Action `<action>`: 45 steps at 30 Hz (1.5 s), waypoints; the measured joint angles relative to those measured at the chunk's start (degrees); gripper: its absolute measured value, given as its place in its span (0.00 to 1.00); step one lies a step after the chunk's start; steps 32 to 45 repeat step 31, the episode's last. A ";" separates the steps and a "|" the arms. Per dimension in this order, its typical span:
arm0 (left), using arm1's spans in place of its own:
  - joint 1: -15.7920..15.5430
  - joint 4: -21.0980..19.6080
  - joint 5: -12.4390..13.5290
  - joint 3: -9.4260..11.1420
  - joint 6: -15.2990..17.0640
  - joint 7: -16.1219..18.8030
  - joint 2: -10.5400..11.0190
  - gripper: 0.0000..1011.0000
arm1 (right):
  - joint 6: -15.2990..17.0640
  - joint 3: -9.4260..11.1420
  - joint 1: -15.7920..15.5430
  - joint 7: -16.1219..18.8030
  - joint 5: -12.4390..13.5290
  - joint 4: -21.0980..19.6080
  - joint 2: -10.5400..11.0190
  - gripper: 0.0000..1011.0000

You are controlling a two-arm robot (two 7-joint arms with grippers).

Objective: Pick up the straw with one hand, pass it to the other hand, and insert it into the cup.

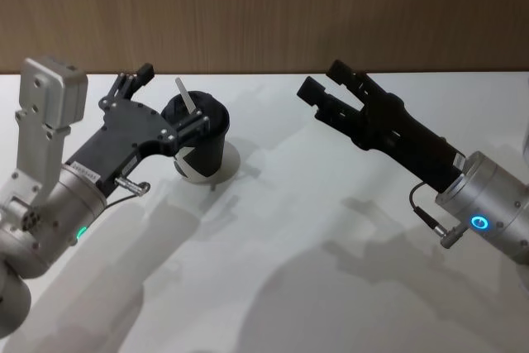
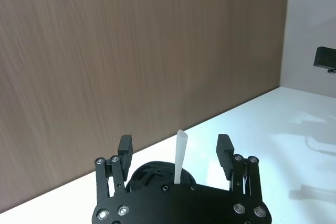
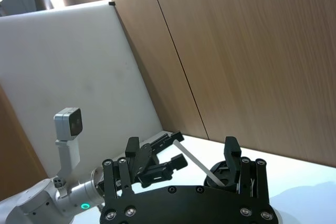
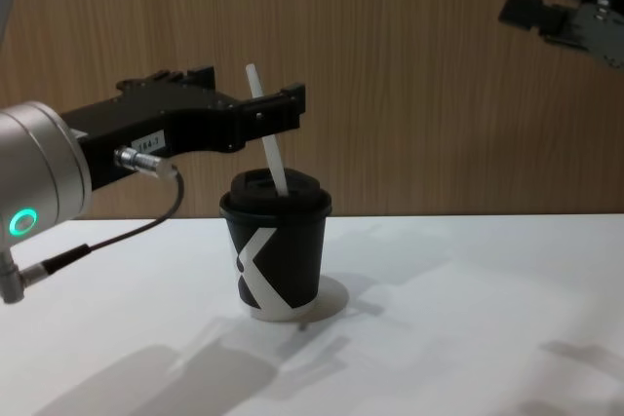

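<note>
The black cup [image 1: 202, 145] with the white K-like mark [image 4: 255, 265] stands on the white table [image 1: 331, 245], left of centre. The white straw [image 1: 185, 97] stands in its domed lid [image 4: 278, 192], leaning slightly, with its upper part poking out. My left gripper [image 1: 172, 97] is open, its fingers on either side of the straw's upper half with a gap on each side, as the left wrist view shows around the straw [image 2: 180, 156]. To the right of the cup, my right gripper [image 1: 322, 78] hangs open above the table, holding nothing.
A brown wooden wall [image 1: 264, 6] closes off the table's far edge just behind the cup. A thin dark cable with a metal plug [image 4: 146, 163] hangs at my left wrist. Bare table lies in front of the cup and to its right.
</note>
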 joint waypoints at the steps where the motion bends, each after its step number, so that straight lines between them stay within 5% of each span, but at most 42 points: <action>1: 0.70 -0.62 0.46 -0.10 0.13 0.85 -0.17 0.99 | 0.00 0.00 0.00 0.00 0.00 0.00 0.01 0.99; 29: 4.35 -3.03 5.54 1.33 2.42 8.13 -5.40 0.99 | 0.87 -1.43 -0.52 0.25 -2.92 3.36 5.03 0.99; 45: 4.36 -2.99 5.81 1.45 2.54 8.38 -5.65 0.99 | 0.90 -1.46 -0.55 0.30 -2.95 3.48 5.18 0.99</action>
